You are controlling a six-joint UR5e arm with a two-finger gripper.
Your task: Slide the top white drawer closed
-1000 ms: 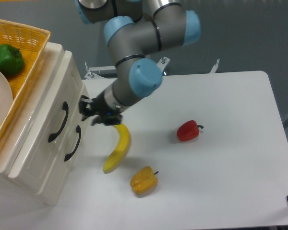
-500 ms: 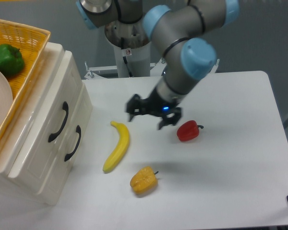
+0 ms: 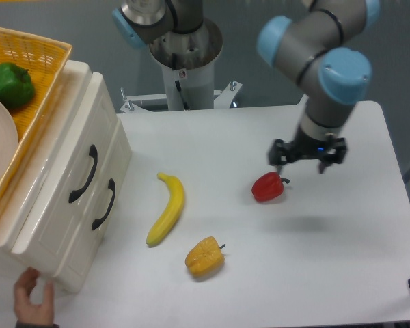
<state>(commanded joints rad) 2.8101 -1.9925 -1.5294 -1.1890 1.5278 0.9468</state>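
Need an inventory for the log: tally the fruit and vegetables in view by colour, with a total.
Green: 1, the green pepper in the basket.
Red: 1, the red pepper on the table.
Yellow: 2, the banana and the yellow pepper on the table.
Total: 4.

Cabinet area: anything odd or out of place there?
Yes. A human hand grips the bottom front corner of the white cabinet, at the frame's lower left, inside the robot's workspace. Both drawers look shut, the top white drawer included. The claw hangs far off, above the red pepper.
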